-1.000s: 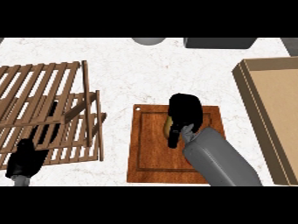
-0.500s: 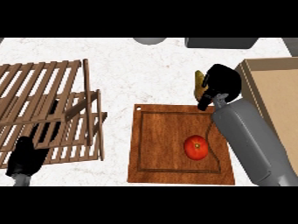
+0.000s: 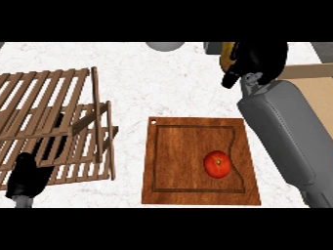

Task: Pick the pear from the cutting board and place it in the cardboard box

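At the far right my right hand (image 3: 261, 59) is curled round the yellow pear (image 3: 228, 51), of which only a sliver shows at the hand's left side. The hand hangs above the counter, just left of the cardboard box (image 3: 326, 74), whose open tan inside runs down the right edge. The grey right forearm (image 3: 288, 136) crosses the box's left wall and hides it. The wooden cutting board (image 3: 190, 146) lies at centre front. My left hand (image 3: 27, 177) rests open at the lower left.
A red tomato (image 3: 217, 164) lies on the right half of the cutting board. A wooden slatted rack (image 3: 43, 122) fills the left side. A grey bowl (image 3: 164, 46) and a dark object (image 3: 214, 47) stand at the counter's far edge.
My right hand rose off the cutting board with the pear and moved away and to the right, toward the box. The tomato came into view. The left hand stayed put.
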### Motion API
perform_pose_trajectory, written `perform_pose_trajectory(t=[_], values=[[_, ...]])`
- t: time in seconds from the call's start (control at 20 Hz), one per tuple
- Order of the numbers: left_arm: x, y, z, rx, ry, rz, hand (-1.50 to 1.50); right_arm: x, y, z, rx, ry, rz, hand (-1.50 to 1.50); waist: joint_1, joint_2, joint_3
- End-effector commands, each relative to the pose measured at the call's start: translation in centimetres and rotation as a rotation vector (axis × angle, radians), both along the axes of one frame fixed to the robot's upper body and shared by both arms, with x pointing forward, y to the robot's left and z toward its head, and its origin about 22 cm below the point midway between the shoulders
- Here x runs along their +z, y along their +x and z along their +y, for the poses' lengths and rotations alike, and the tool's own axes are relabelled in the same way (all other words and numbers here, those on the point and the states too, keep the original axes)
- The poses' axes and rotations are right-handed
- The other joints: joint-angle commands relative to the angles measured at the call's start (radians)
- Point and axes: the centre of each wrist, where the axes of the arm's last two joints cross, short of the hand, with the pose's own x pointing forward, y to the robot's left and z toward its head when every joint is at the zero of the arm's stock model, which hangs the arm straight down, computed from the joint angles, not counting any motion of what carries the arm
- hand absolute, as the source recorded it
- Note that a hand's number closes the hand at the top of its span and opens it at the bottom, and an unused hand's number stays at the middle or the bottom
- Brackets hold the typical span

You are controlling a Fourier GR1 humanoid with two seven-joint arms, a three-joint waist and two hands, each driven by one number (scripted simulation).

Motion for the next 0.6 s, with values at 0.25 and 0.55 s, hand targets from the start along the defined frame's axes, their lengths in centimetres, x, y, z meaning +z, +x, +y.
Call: perform_pose_trajectory(t=[0.25,0.55], values=[[4.3,1.7,3.0,0.059,0.036,-0.109,0.0,6.8,-0.8,-2.5,-0.258,-0.034,-0.211,1.5,-0.007,-0.009,0.019],[2.7,0.6,2.4,0.058,0.041,-0.115,0.0,8.4,-1.0,-7.0,-0.353,-0.051,-0.207,1.5,-0.007,-0.008,0.019]])
